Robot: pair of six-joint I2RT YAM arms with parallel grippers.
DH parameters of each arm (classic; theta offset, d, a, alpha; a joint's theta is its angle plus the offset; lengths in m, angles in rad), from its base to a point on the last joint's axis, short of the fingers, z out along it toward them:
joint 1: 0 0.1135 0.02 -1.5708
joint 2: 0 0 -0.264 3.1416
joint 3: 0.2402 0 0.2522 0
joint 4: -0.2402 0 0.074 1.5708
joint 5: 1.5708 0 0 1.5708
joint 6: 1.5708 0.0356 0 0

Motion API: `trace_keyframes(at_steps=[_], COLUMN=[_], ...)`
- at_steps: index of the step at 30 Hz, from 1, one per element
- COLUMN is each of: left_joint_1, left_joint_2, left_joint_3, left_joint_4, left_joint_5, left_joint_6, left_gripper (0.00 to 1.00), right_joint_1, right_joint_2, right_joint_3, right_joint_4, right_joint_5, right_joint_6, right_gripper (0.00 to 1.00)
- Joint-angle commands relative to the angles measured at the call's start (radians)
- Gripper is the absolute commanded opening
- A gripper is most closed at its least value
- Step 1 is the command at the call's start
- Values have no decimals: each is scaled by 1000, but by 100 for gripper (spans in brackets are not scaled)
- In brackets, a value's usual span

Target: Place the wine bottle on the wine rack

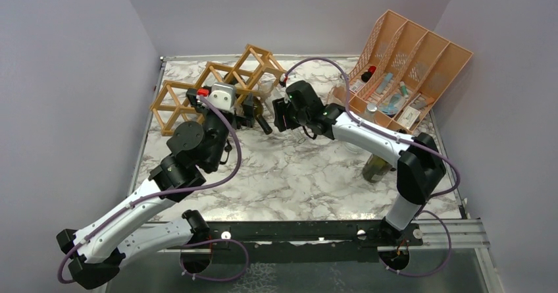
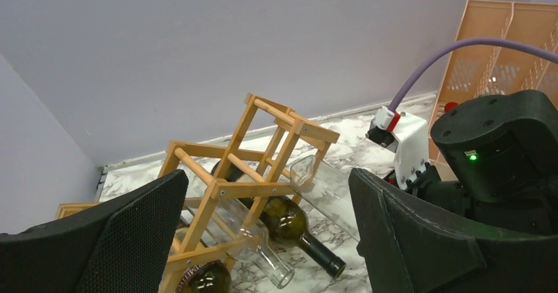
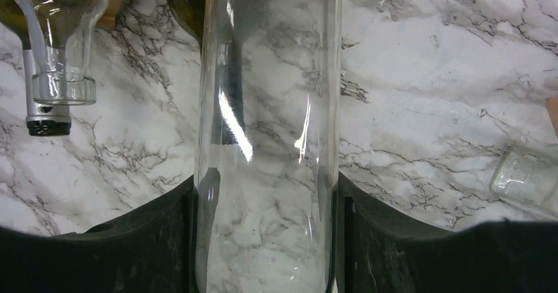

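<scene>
Marbled bench lies open past its dark front rail. Mid-bench, right fingers clamp the clear wine bottle just beside the wine rack; left fingers gape wide. Lavender walls bound the far edge, peach organizer far right.

Clear wine bottle, tan wine rack

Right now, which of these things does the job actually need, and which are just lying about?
Job: clear wine bottle, clamped in the right gripper; wooden wine rack.
Lying about: peach file organizer and its contents; greenish bottle standing apart.
</scene>
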Motion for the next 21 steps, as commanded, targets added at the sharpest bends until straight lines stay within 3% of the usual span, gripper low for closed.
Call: trace_keyframes(at_steps=[1,13,21], left_joint_1=[0,-1,-1], left_joint_2=[10,27,64], left_joint_3=[38,72,123], left_joint_4=[-31,-59,-67], left_joint_5=[-20,-31,-25], left_joint_6=[-26,-27,-15], left_gripper=[99,99,99], right_joint_1=[-24,-32,-58], right_joint_2=[40,24,31], right_joint_3=[65,36,50], right_joint_4=[145,179,177], right_joint_5=[9,61,-51], right_joint_6=[-12,-34,-42], right_gripper=[1,1,1])
